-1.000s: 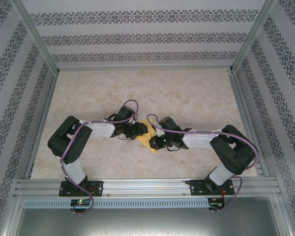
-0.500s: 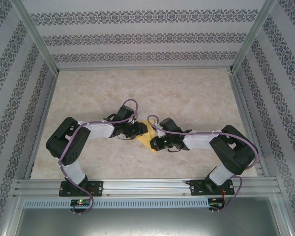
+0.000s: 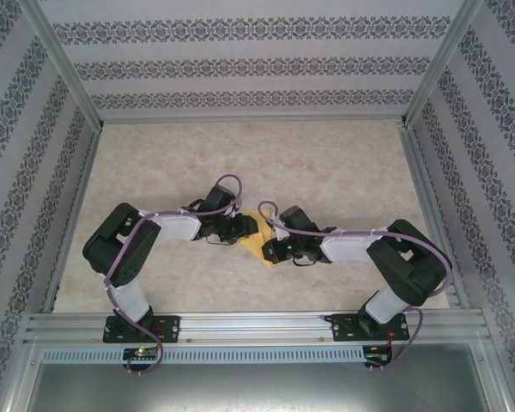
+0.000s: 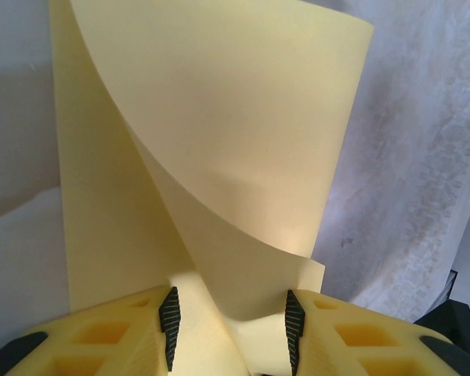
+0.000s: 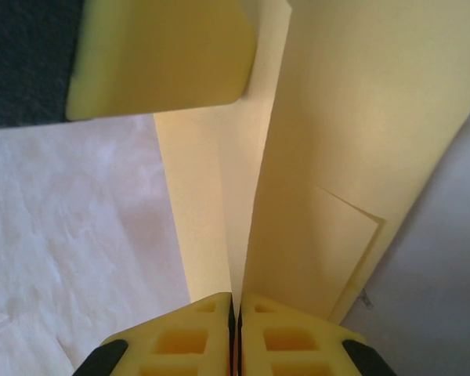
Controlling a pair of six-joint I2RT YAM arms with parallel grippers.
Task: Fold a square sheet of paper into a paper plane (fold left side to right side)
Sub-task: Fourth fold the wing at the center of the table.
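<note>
The yellow square sheet of paper (image 3: 256, 241) lies mid-table between both grippers, partly folded and lifted. In the left wrist view the paper (image 4: 235, 117) curls up in a tall loop. My left gripper (image 4: 229, 317) stands open with the paper's low part lying between its pads, untouched by them. My right gripper (image 5: 235, 304) is shut on a thin standing edge of the paper (image 5: 337, 157), which shows a small folded flap at the lower right. From above, the left gripper (image 3: 243, 227) and the right gripper (image 3: 272, 249) nearly meet over the sheet.
A yellow finger of the left gripper (image 5: 164, 55) hangs close above the paper in the right wrist view. The beige marbled table (image 3: 326, 163) is walled by patterned panels and an aluminium frame (image 3: 257, 326) along the near edge.
</note>
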